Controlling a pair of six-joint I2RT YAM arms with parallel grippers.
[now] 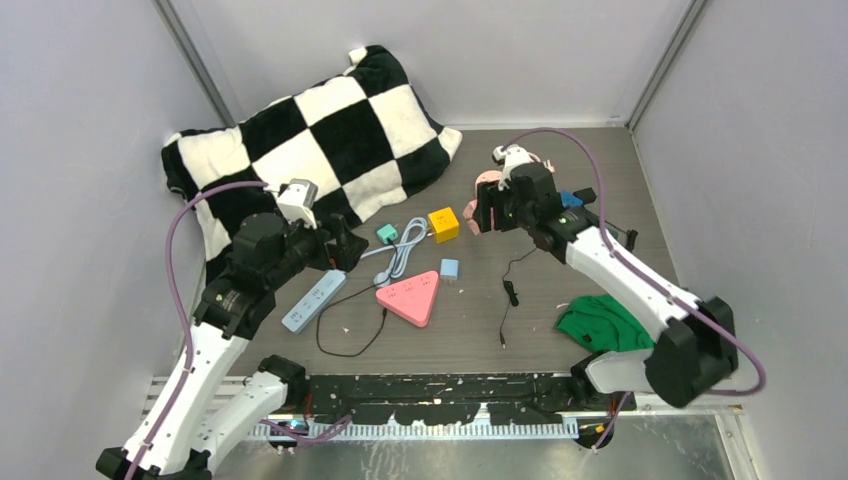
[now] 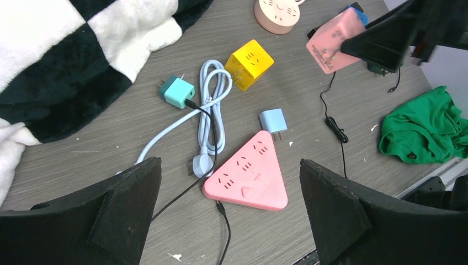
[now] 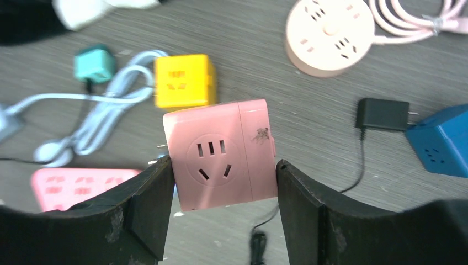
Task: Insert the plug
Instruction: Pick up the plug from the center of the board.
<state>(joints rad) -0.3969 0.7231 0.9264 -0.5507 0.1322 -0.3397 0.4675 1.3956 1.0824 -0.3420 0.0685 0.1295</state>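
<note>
My right gripper is shut on a pink cube plug, which has a socket face towards the camera and prongs on its left side. The cube hangs above the table, also seen in the left wrist view as the pink cube plug. A pink triangular power strip lies flat mid-table. My left gripper hovers open to the left of and behind the triangular strip, with nothing between its fingers. In the top view the right gripper is at the back right, and the left gripper is left of centre.
A yellow cube, a teal plug with a coiled pale cable, a small light-blue adapter and a blue strip lie around. A checkered pillow is at the back left and a green cloth to the right. A round pink socket, a blue cube and a black charger are near the right gripper.
</note>
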